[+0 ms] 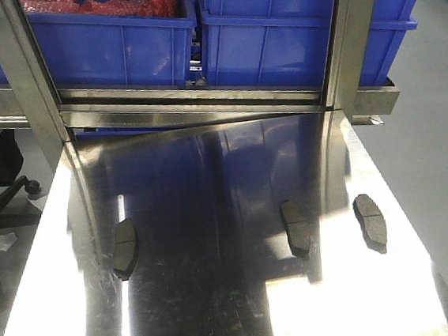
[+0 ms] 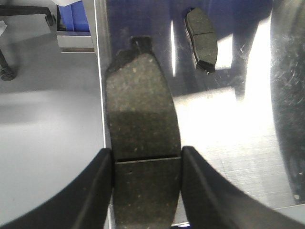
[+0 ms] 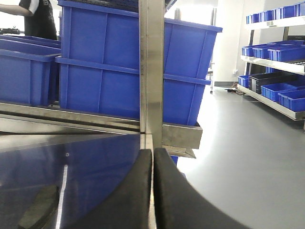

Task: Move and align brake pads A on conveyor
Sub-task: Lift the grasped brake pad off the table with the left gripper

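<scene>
Left wrist view: left hand grips a brake pad, while right hand is clenched.

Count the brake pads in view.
4. Three brake pads lie on the steel tabletop: left, centre, right. The fourth is in the left gripper. Others may be hidden.

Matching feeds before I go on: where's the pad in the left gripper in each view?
Front: not in it.
Left wrist: pad at centre, clamped by the left gripper.
Right wrist: not in it.
Shared landmark: steel table.
</scene>
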`<state>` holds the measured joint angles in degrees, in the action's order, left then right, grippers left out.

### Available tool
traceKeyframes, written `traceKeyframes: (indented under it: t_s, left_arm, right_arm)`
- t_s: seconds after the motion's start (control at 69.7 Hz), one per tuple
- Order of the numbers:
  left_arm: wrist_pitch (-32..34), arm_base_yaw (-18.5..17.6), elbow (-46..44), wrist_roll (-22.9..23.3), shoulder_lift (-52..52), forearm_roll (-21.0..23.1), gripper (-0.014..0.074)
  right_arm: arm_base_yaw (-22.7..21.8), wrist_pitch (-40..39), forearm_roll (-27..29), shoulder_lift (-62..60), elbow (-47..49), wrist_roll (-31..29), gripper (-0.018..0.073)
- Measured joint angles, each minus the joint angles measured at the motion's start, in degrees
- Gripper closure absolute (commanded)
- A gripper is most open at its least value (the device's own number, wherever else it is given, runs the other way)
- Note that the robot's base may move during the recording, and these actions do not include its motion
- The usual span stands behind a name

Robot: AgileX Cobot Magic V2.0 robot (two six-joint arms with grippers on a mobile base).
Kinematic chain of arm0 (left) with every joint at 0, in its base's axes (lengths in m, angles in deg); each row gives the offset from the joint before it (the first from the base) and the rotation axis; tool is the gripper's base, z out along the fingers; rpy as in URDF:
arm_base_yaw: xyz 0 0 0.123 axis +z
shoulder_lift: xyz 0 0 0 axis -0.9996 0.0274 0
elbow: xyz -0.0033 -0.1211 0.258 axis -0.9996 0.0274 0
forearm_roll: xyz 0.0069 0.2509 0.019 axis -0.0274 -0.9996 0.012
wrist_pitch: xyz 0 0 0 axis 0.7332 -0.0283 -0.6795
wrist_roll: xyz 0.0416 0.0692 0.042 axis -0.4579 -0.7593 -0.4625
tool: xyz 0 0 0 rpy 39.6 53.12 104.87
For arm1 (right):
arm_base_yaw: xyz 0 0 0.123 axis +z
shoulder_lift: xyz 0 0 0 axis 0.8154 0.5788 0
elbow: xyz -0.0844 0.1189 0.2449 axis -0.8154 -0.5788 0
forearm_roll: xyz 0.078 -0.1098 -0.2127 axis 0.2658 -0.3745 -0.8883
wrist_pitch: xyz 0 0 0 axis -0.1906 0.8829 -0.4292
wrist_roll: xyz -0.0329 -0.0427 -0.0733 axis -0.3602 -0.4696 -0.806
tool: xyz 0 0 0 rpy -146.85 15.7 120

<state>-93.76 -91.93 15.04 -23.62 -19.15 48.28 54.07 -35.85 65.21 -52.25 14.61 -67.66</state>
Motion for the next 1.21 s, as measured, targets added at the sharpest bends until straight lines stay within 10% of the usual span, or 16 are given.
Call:
traceKeyframes:
  t_s: [1.205]
  left_arm:
    - [0.0,0.0,0.0,0.0,0.0,0.0,0.0603]
  right_arm:
    - [0.0,1.1,-0.2,11.6,10.1,-0.2,0.0568]
